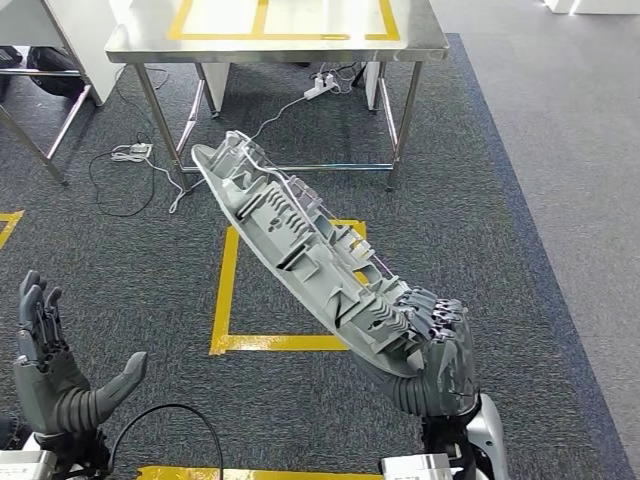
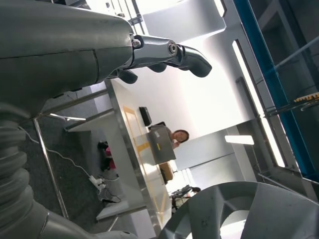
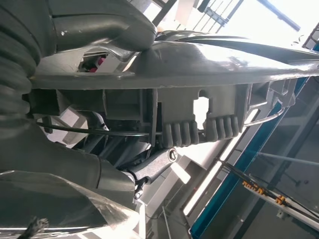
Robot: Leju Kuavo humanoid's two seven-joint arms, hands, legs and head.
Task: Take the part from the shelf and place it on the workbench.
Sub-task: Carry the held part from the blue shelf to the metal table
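I see my right hand (image 1: 441,355) grasping the long grey part (image 1: 302,245) at its near end, fingers (image 1: 430,310) wrapped over the ribbed side. From the hand the part reaches up and to the left, in the air above the carpet (image 1: 151,270). Beyond its far tip stands the steel bench (image 1: 287,40). My left hand (image 1: 53,375) holds nothing, fingers apart.

- Our right hand (image 1: 434,345) is low on the right, and its fingers (image 1: 432,308) are curled over one end of the part (image 1: 302,240).
- Our left hand (image 1: 53,375) is low on the left, holding nothing, with the palm turned inward, the fingers upright and the thumb (image 1: 121,380) stretched toward the right.
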